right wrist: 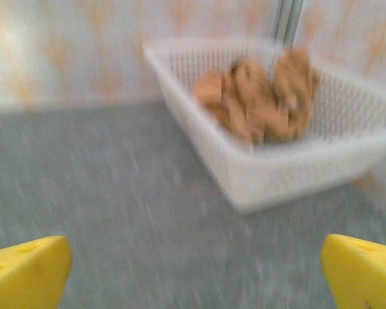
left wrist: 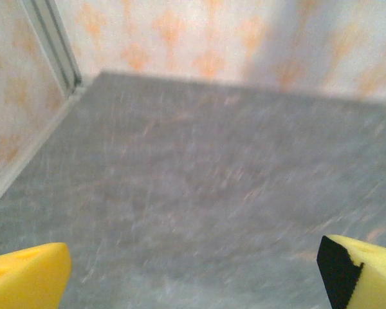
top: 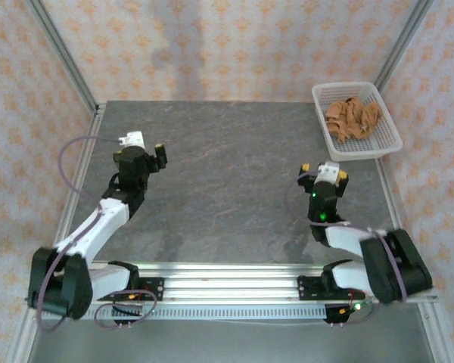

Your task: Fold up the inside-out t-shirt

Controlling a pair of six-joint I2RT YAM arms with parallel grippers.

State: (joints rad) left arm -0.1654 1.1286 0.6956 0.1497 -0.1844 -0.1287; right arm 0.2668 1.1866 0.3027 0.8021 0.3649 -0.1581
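The t-shirt (top: 352,119) lies crumpled in the basket (top: 363,154) at the upper right, soft and light I judge, so with my left hand (left wrist: 193,273) and right hand (right wrist: 193,273) both wide and empty, I would pinch a raised fold.

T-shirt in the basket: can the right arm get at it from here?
Probably yes. The t-shirt lies bunched in the open-topped basket, only table lies between it and the right fingers, which stand open. The near wall means coming in from above.
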